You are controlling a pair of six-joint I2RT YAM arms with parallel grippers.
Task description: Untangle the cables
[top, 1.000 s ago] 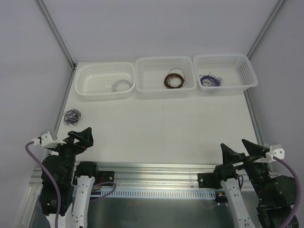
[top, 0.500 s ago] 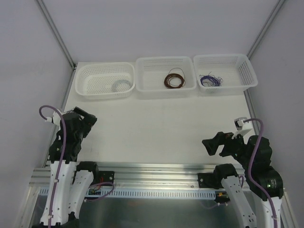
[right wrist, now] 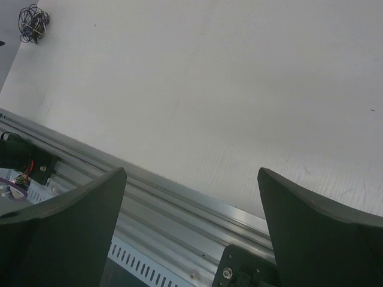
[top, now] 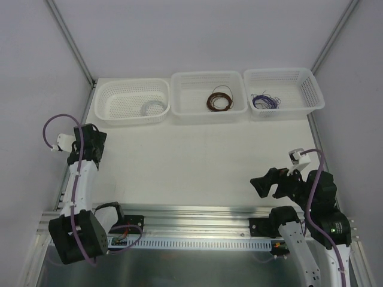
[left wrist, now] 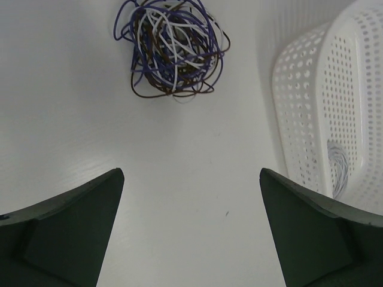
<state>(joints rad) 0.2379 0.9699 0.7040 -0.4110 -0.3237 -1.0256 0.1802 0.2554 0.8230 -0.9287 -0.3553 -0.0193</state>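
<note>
1. Purple, dark brown and white strands make up the cables [left wrist: 170, 51]. They form a scribbly knot lying on the white counter [top: 197, 155] near the left basket [left wrist: 323, 89], off its front left corner and not touching it.
2. In the left wrist view the knot sits at the top and the basket's perforated white wall rises at the right. Bare counter lies between them.
3. The left pincer [left wrist: 190, 179] hangs over the counter close to the left basket. Its two dark fingers are spread wide with nothing between them. The knot lies ahead of the fingertips, clear of both.
4. From above, the left arm stands over the spot in front of the left basket's left end, so the left pincer [top: 90, 140] hides the knot in that view.
5. Inside the left basket [top: 114, 101] lies a pale coil [top: 153, 107] of thin wire, against the wall farthest from the knot.
6. The right pincer [right wrist: 191, 173] is well apart from the left basket, over the counter's near right part. Its fingers are also spread wide and hold nothing.
7. In the right wrist view the knot [right wrist: 33, 23] shows small in the top left corner, far from the fingertips.
8. Just beside the left basket, on its right, stands a middle basket [top: 207, 76] holding a round brown coil [top: 219, 99].
9. Beyond the middle basket stands a third basket [top: 311, 89] with loose purple wire [top: 264, 101].
</note>
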